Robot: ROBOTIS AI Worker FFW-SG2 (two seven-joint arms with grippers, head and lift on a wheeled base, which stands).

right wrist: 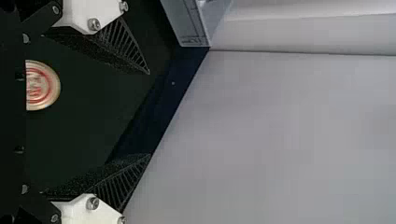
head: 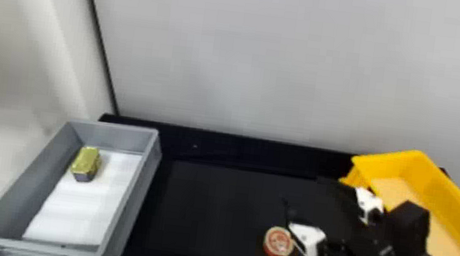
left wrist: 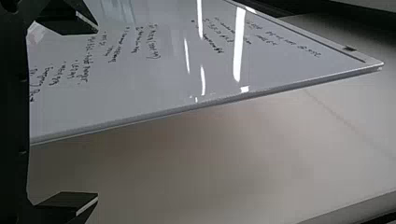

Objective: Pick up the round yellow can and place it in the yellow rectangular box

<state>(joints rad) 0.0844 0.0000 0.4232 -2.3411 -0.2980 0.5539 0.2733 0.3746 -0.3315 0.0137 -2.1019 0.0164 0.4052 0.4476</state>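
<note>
- The right gripper (head: 302, 190) hung over the black surface (head: 223, 212), fingers spread wide, empty.
- The round can (head: 279, 242), lid red and cream, sat on that surface near it.
- The yellow rectangular box (head: 451, 198) stood to the right.
- A gold tin (head: 86, 161) lay in the grey box (head: 143, 188) at the left.
- The left gripper (left wrist: 98, 114) had its fingers well apart, empty.

Red-ringed cream can (head: 279, 241), bright yellow box (head: 449, 198)
</note>
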